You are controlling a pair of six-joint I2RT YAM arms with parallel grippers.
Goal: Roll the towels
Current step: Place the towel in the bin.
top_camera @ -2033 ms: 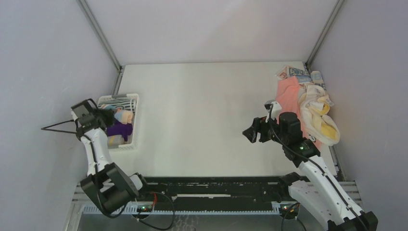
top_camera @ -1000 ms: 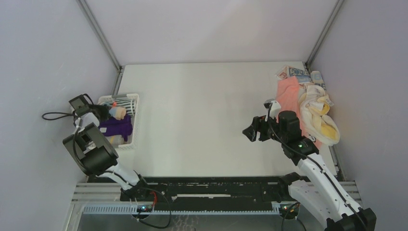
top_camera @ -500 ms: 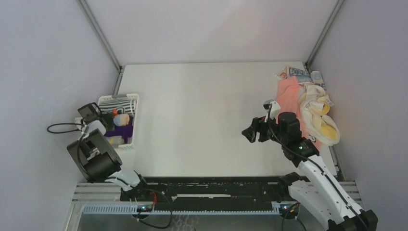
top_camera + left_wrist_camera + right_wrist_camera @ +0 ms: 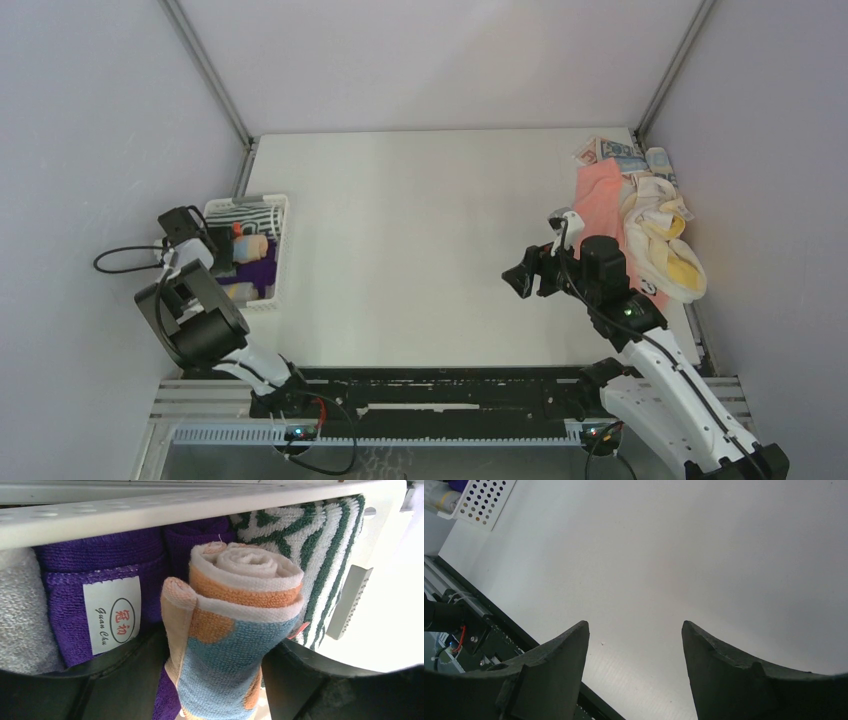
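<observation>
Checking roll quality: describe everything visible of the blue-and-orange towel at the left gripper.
The rolled towel is terry cloth, light blue with orange patches and cream edges, wound in a tight spiral, end towards the camera. It sits in the white basket beside the purple towel and striped towel, between the fingers of the left gripper.

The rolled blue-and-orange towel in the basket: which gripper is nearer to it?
Left. The left gripper is at the white basket, its fingers either side of the rolled towel. The right gripper hangs over the table far to the right, near the unrolled pile.
</observation>
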